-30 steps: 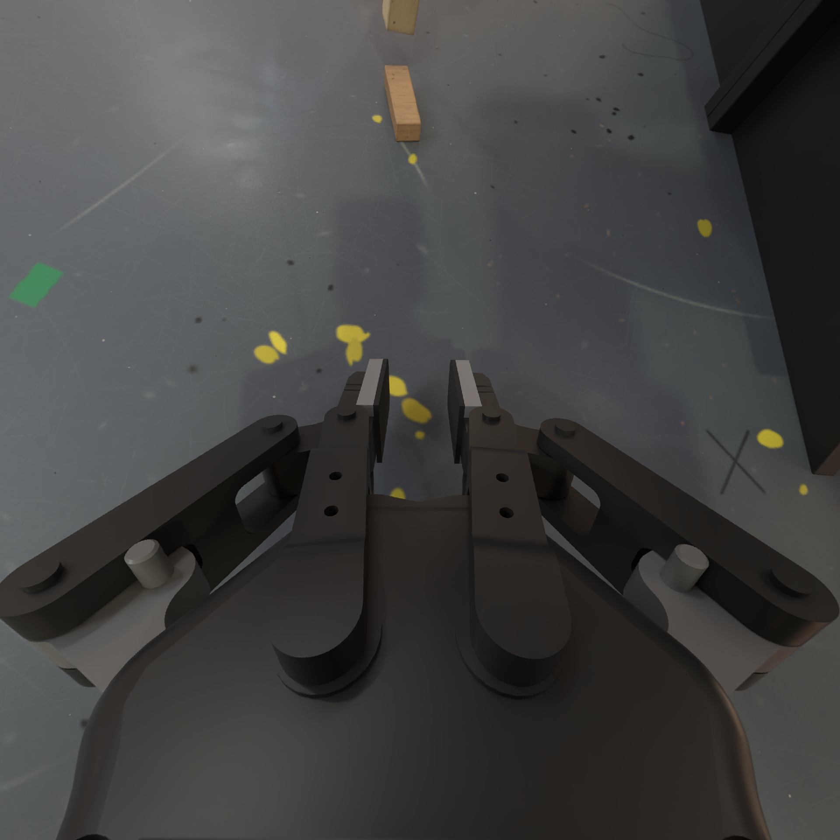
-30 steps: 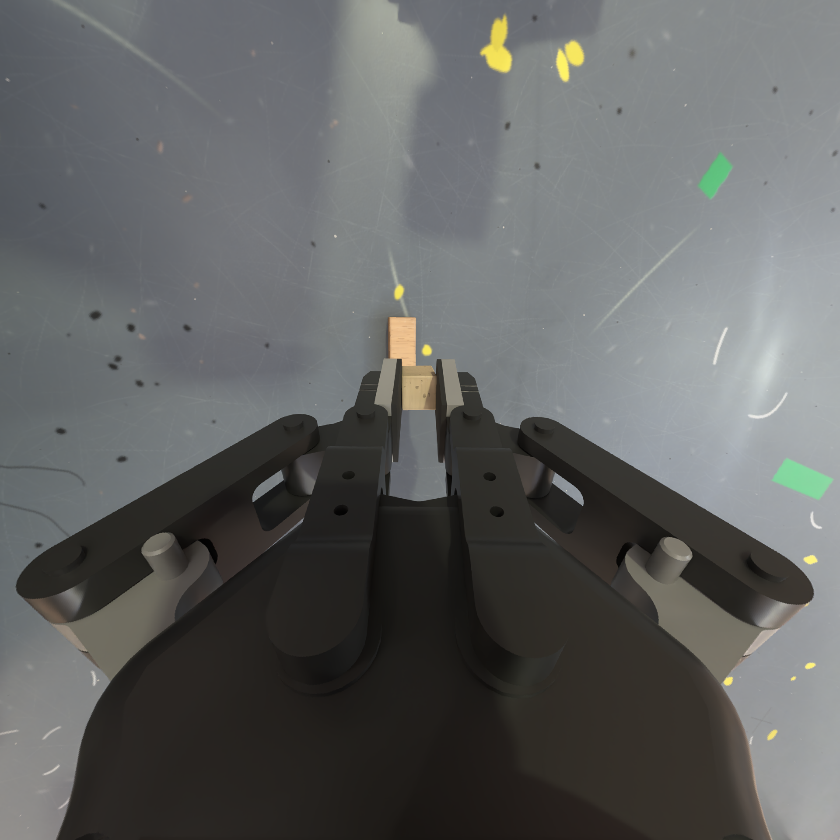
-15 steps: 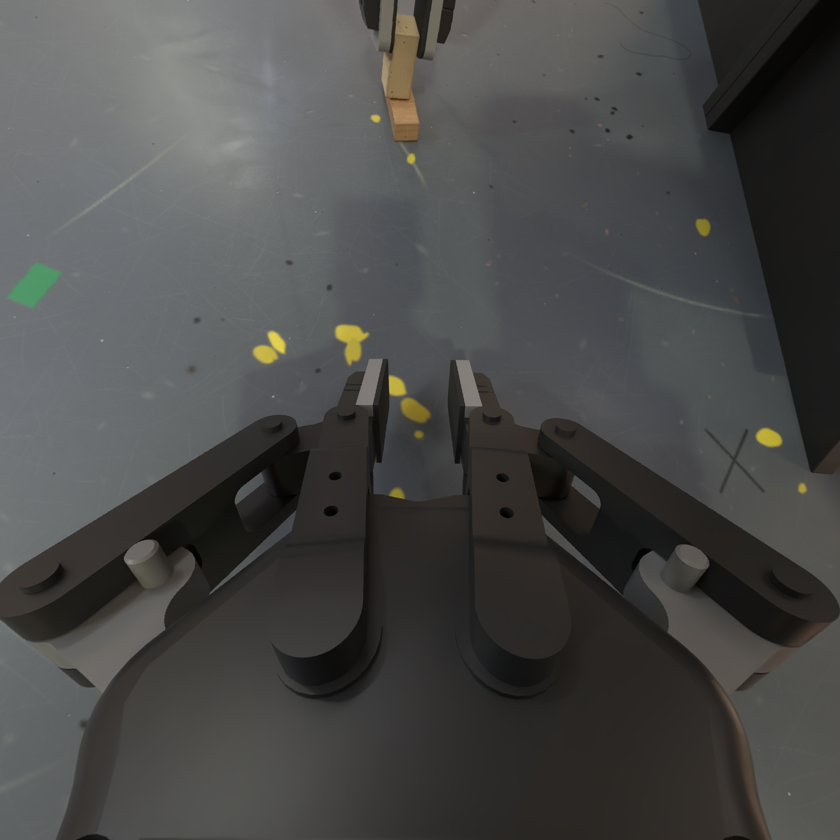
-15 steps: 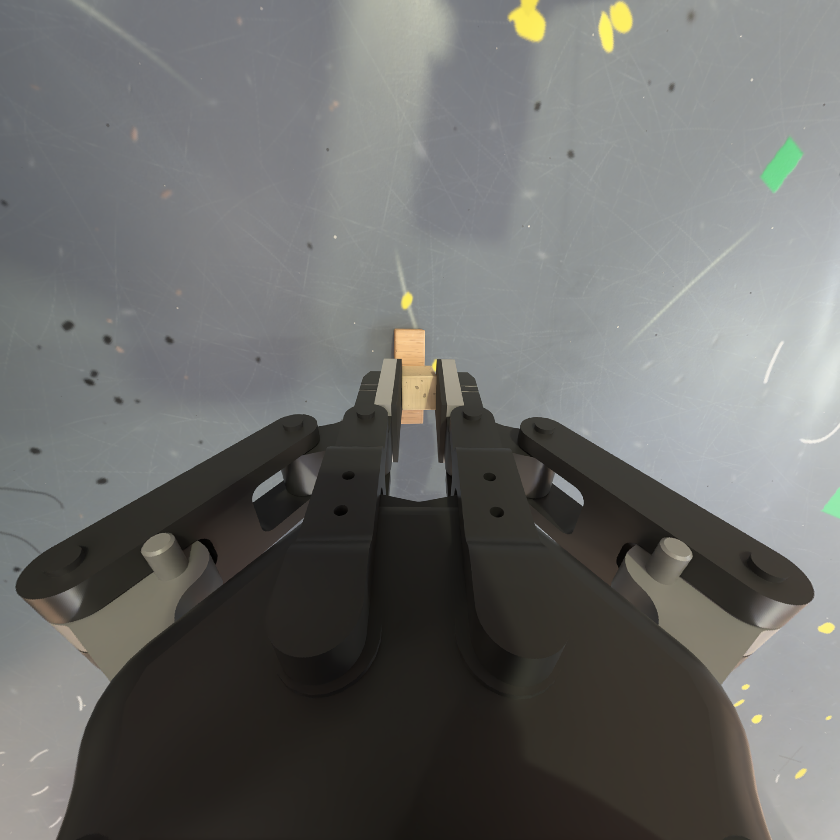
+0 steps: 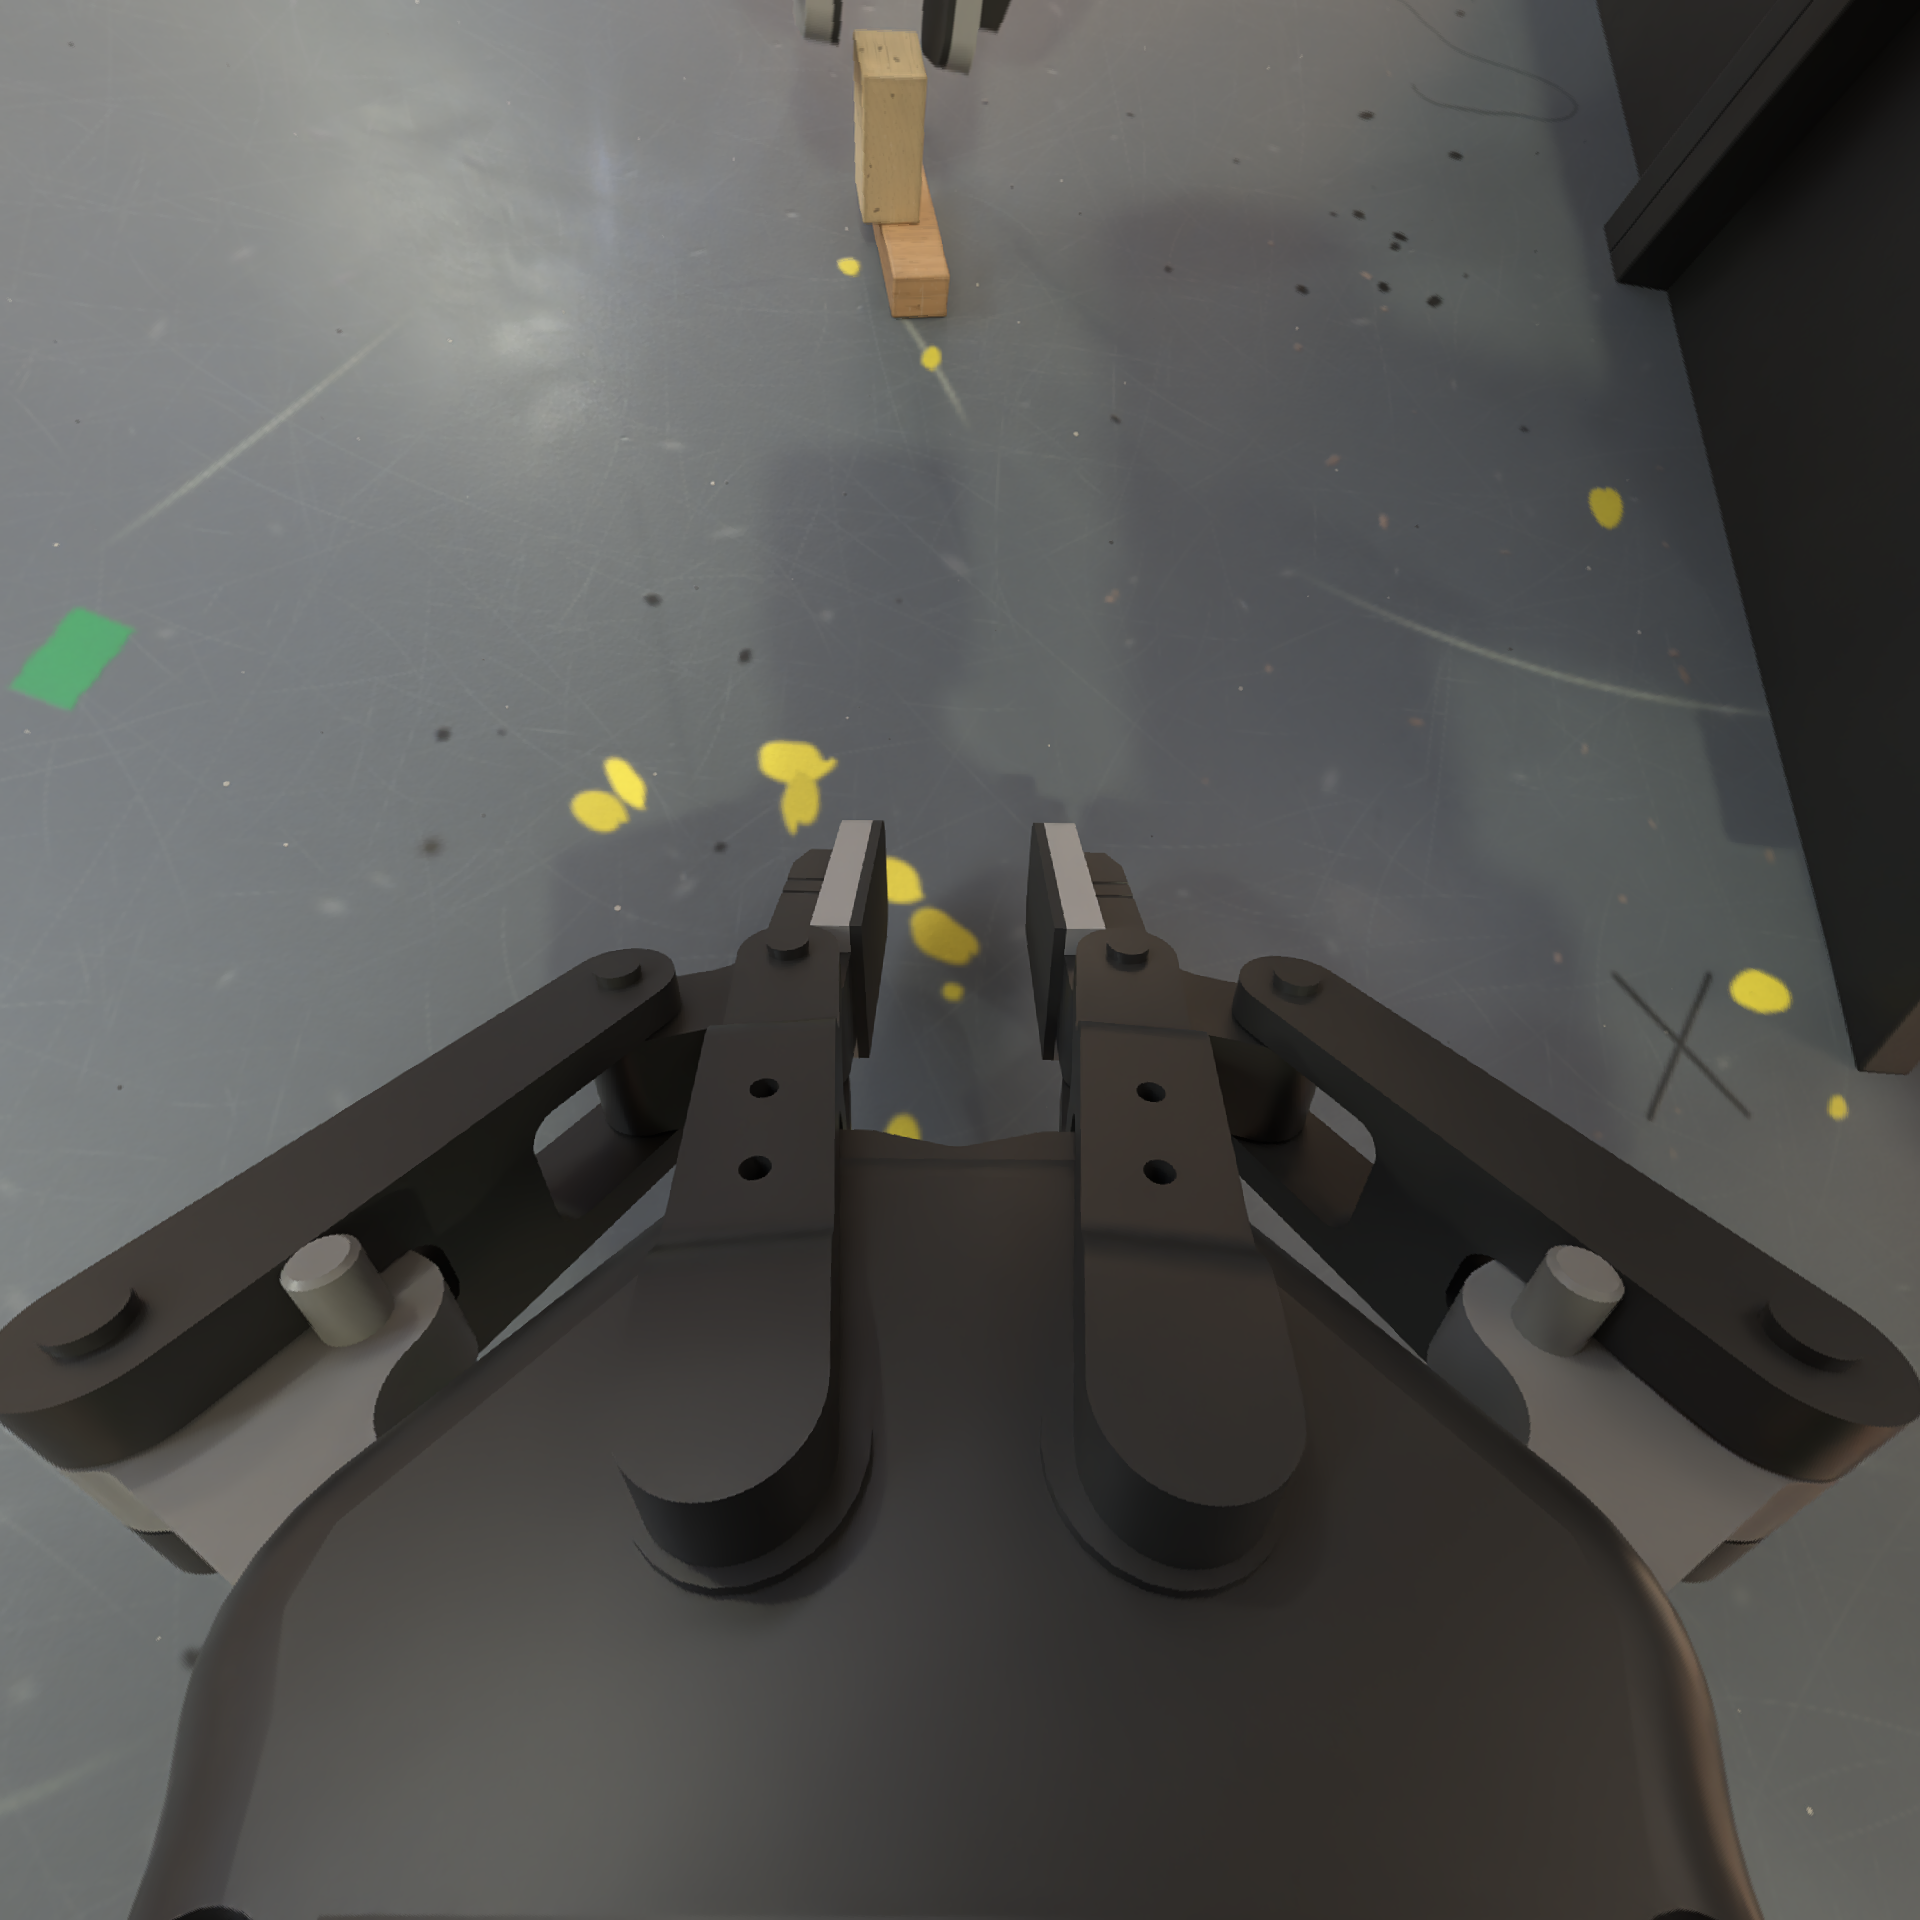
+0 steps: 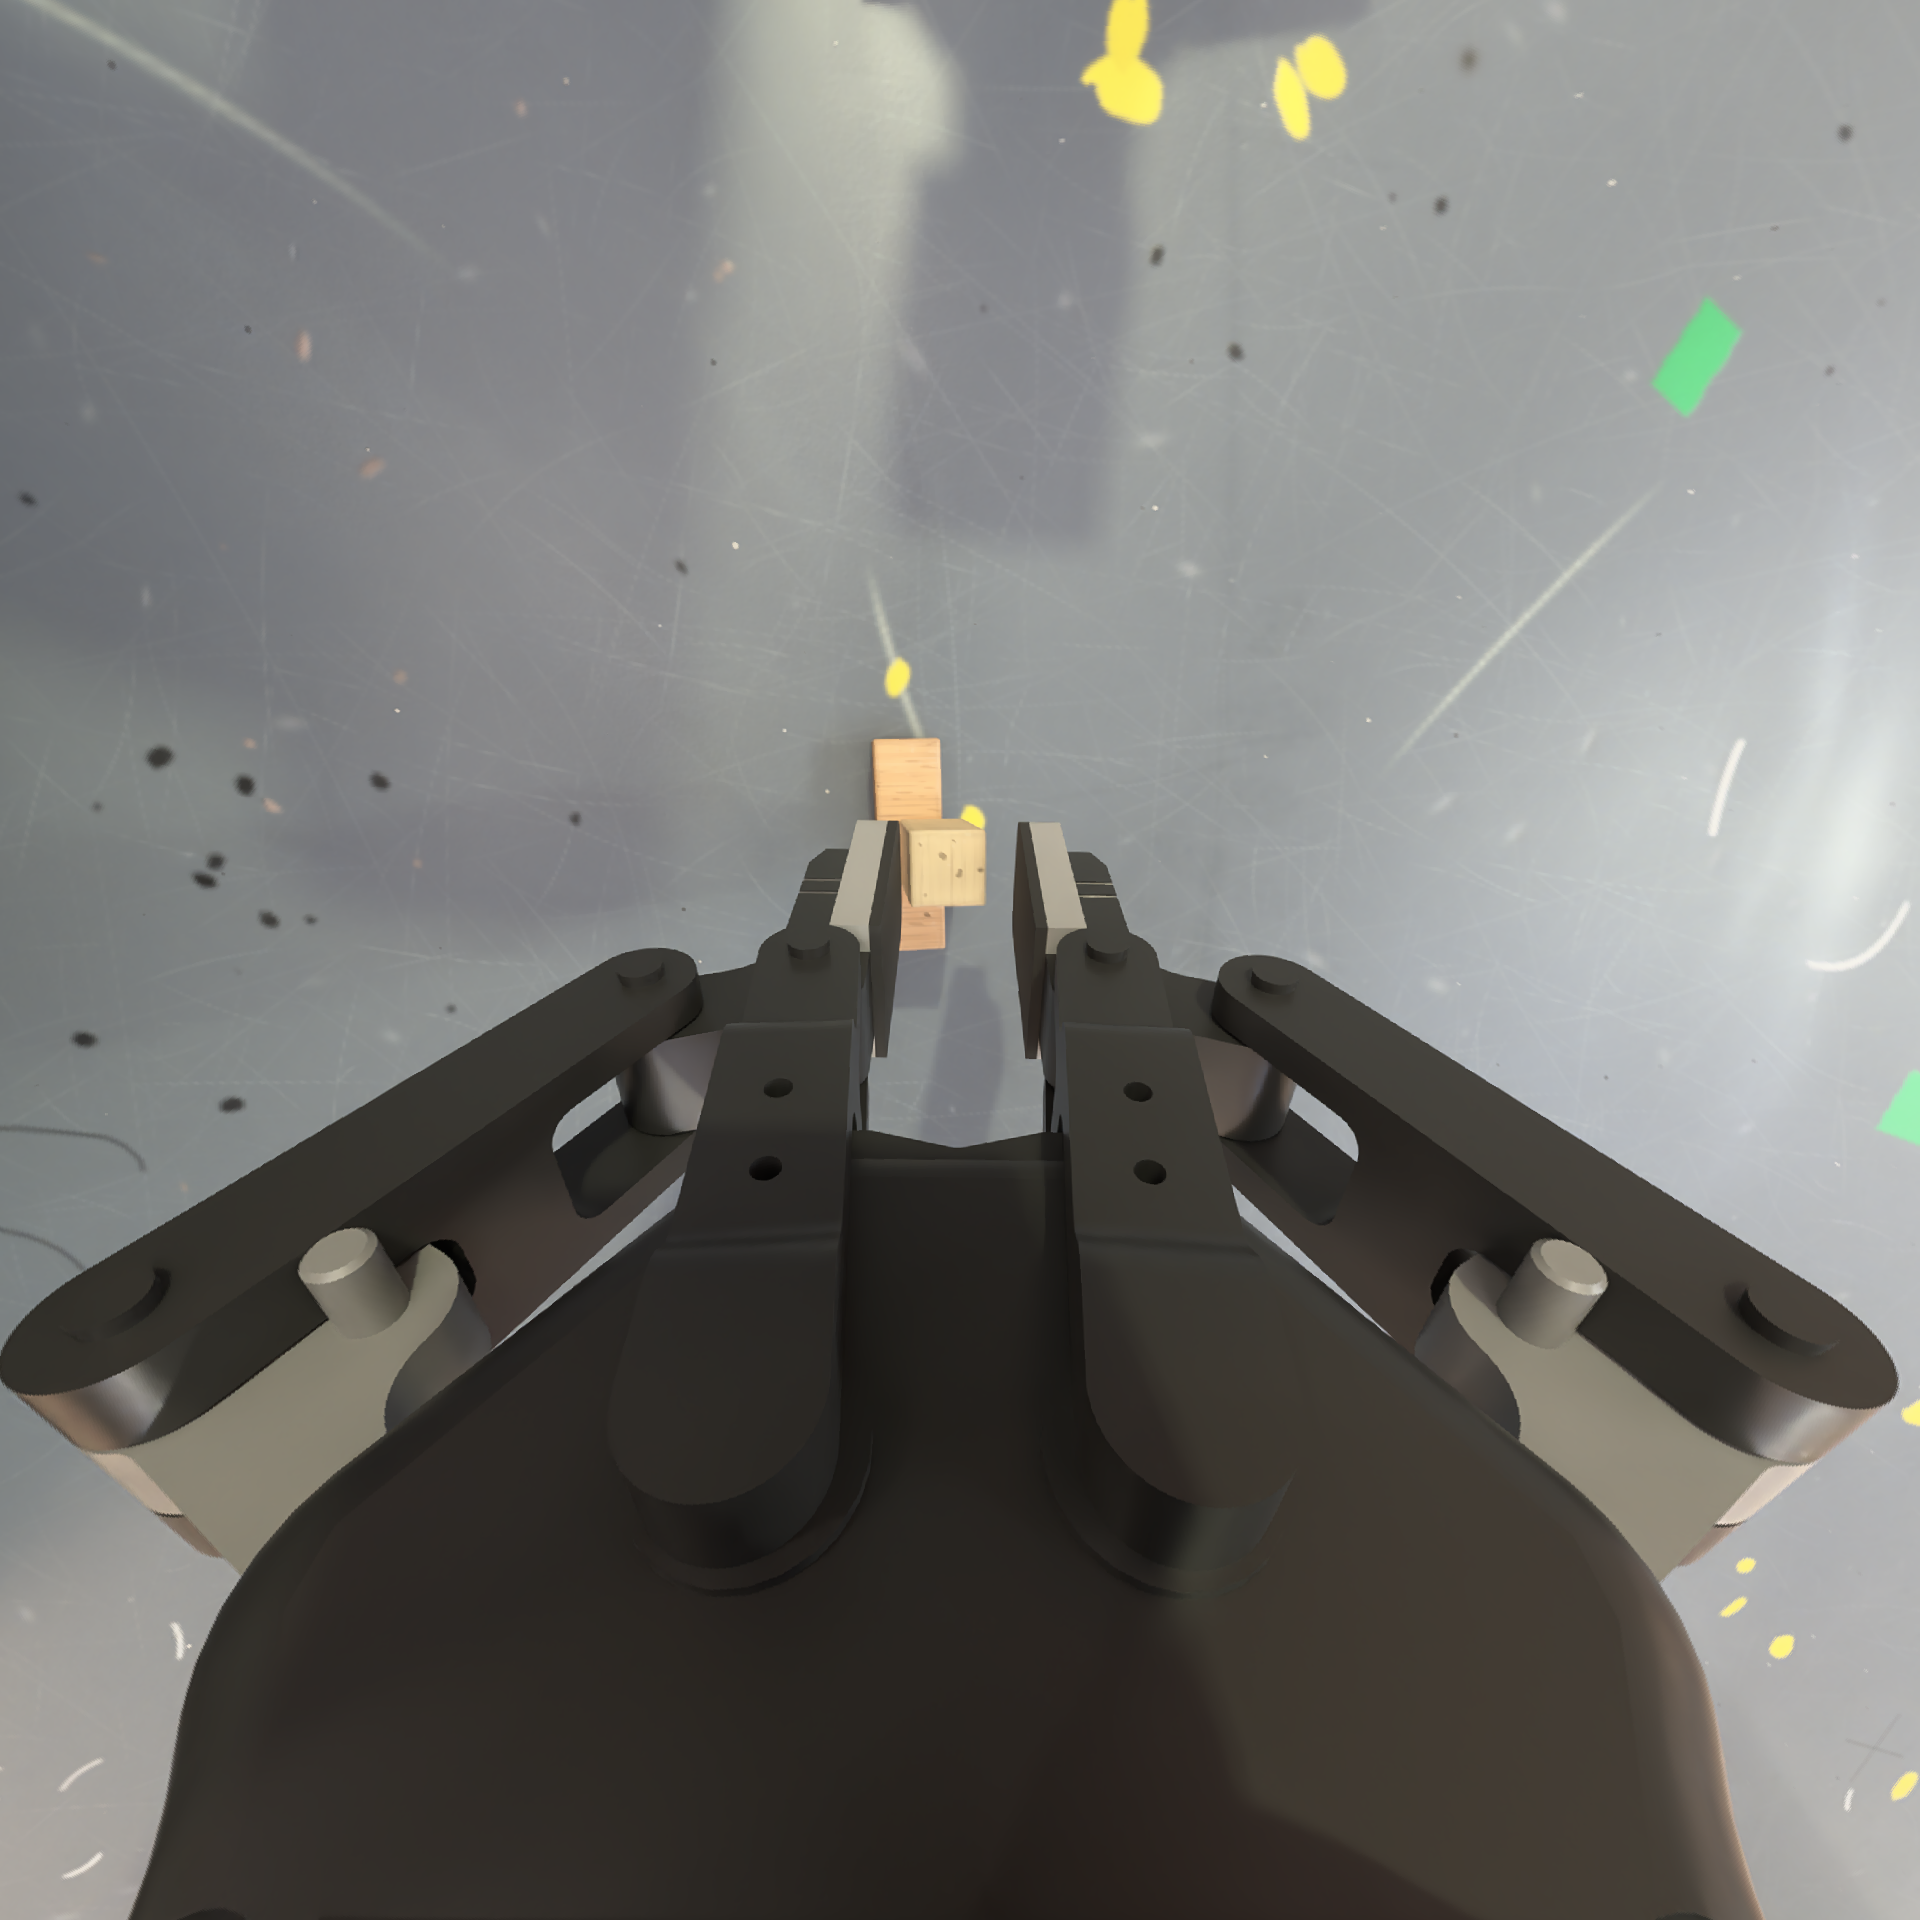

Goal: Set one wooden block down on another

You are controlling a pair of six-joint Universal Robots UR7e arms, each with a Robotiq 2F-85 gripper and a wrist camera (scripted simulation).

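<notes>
A pale wooden block (image 5: pixel 889 125) stands upright on a flat orange-brown wooden block (image 5: pixel 912 265) at the far top of the left wrist view. In the right wrist view the pale block (image 6: pixel 945 864) sits on the orange-brown block (image 6: pixel 906 781) between my right gripper's fingers. My right gripper (image 6: pixel 954 873) is open, its pads apart from the pale block on both sides; its fingertips (image 5: pixel 948 31) show above the stack in the left wrist view. My left gripper (image 5: pixel 956 883) is open and empty, hovering over the grey table far from the blocks.
The grey table (image 5: pixel 416 468) carries yellow spots (image 5: pixel 795 764), a green patch (image 5: pixel 71 657) and scratches. A tall black box (image 5: pixel 1829 436) stands along the right side in the left wrist view. Green patches (image 6: pixel 1696 355) lie at the right in the right wrist view.
My right gripper lowered the pale block onto the orange-brown block, then opened and let it go. The left gripper has not moved.
</notes>
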